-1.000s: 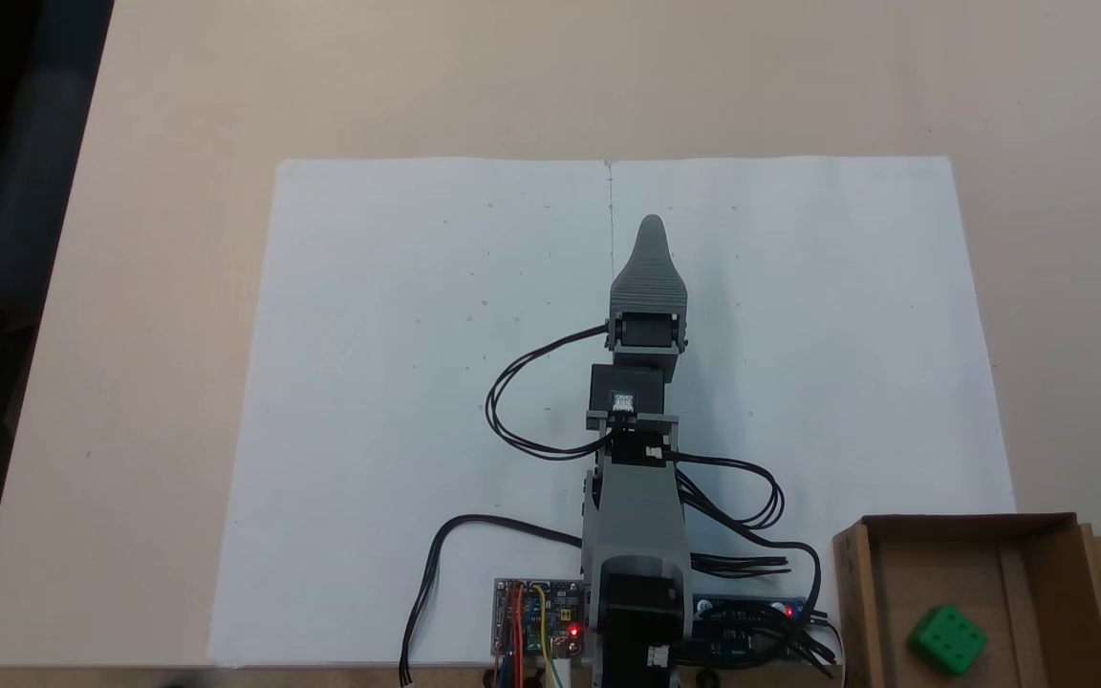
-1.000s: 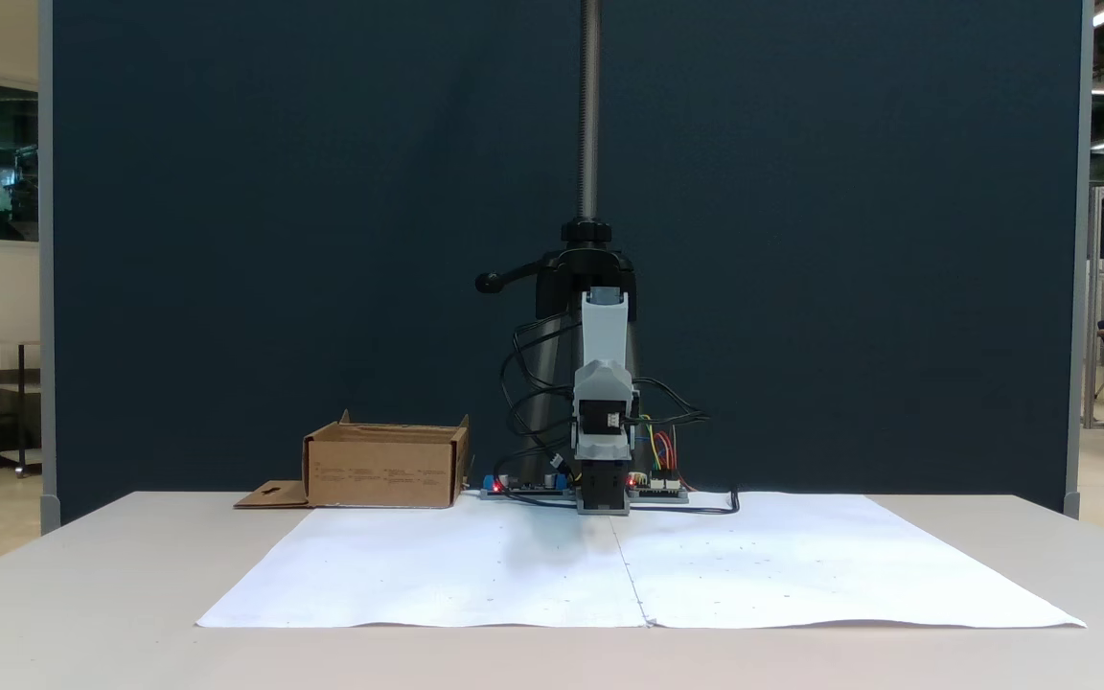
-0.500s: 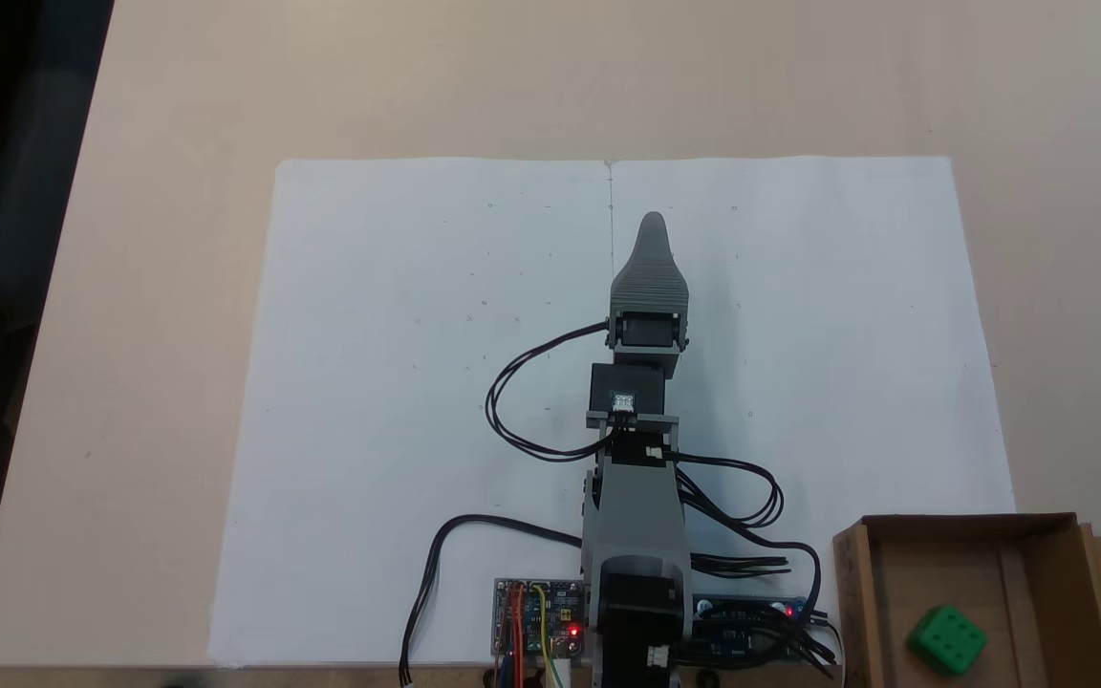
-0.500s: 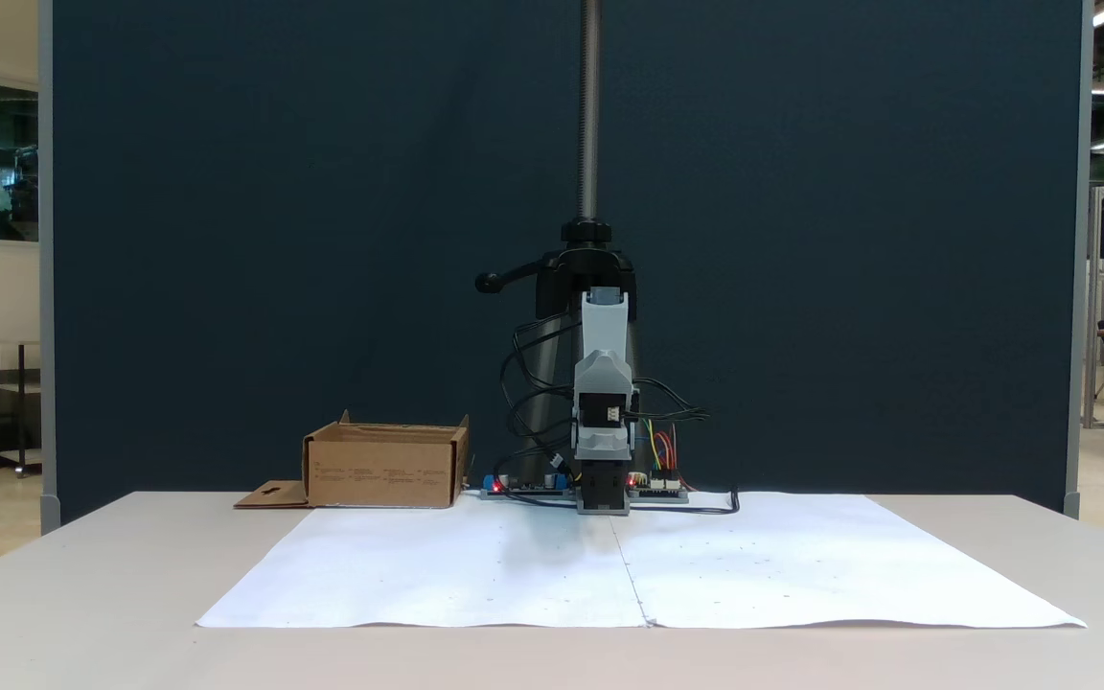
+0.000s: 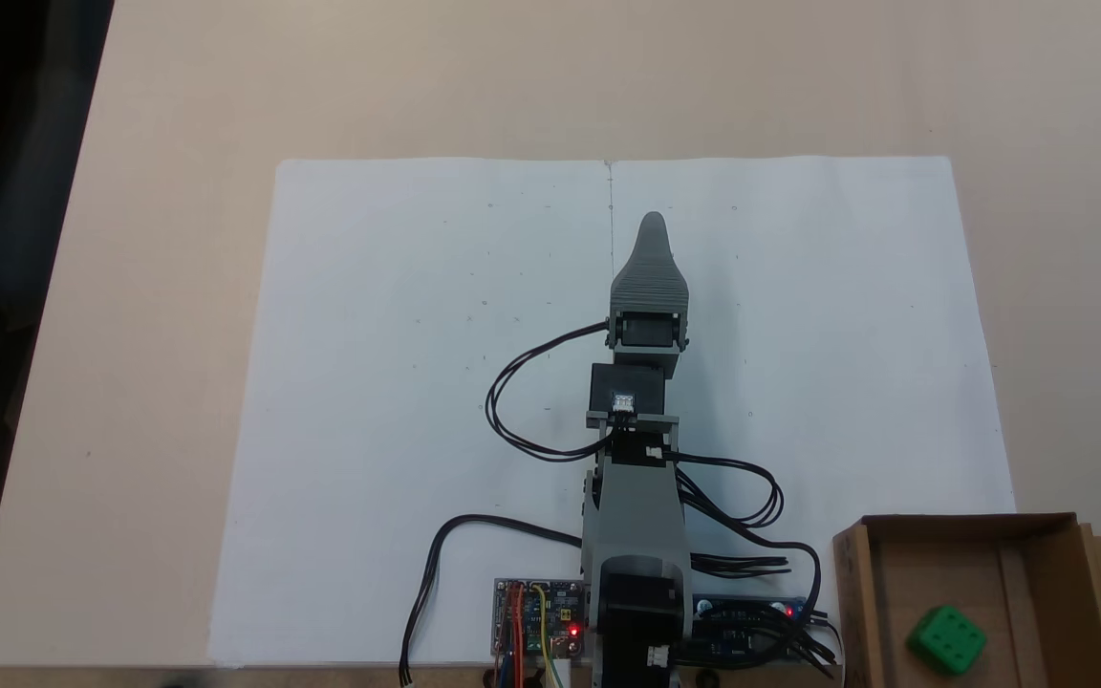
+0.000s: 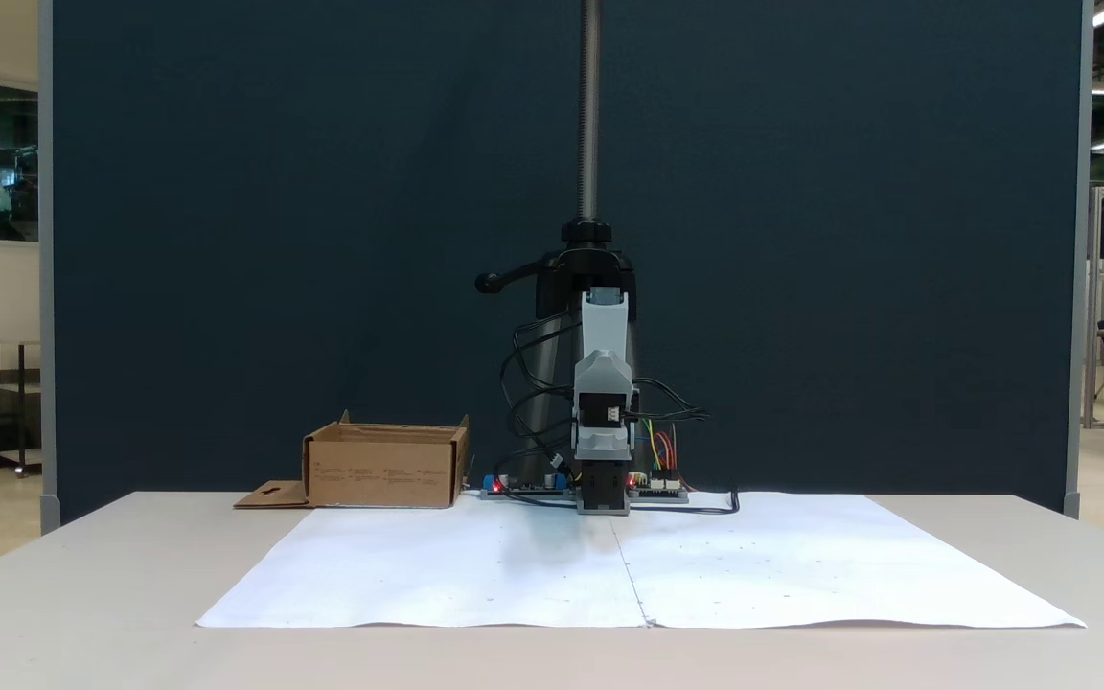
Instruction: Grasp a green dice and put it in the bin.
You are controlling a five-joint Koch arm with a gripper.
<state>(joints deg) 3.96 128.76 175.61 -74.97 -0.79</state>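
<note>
in the top-down fixed view the green dice already sits inside the bin, bottom right corner of the frame. the gripper points toward the top, centre of the frame, over the white paper, well apart from the dice and holding nothing. only one jaw tip shows, so i can't tell if it's apart or together. in the front fixed view the bin is left of centre, the gripper dead centre; the dice is hidden behind the walls. looks done to me, nothing left to grab.
</note>
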